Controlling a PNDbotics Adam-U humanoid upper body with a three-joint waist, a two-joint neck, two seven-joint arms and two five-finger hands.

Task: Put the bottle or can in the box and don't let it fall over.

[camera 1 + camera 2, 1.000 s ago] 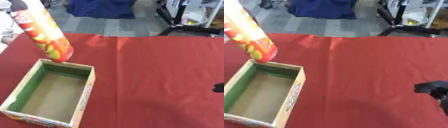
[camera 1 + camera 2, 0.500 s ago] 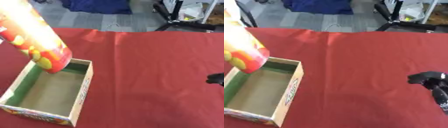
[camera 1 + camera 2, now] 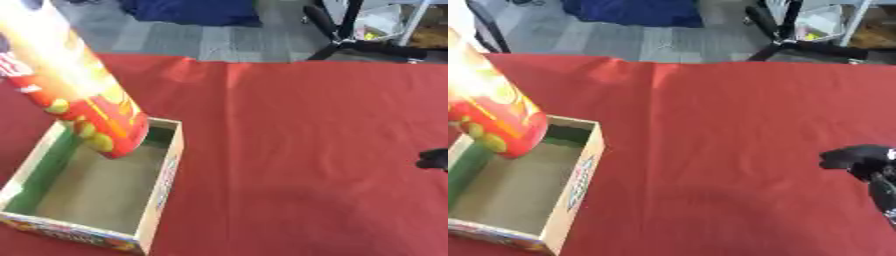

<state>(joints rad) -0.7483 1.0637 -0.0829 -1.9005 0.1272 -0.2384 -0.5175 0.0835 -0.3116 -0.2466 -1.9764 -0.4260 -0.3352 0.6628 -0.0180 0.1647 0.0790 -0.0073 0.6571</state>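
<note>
Only the right hand [image 3: 866, 165] of the robot shows clearly. It is black and comes in at the right edge, low in the right eye view; the left eye view shows just its tip at the edge. It holds nothing and lies apart from everything else. Whether its fingers are curled cannot be told. The left hand does not show.

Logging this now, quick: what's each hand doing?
Left hand: not in view; the tall red and yellow can hangs tilted over the box.
Right hand: at the right edge, holding nothing.
</note>
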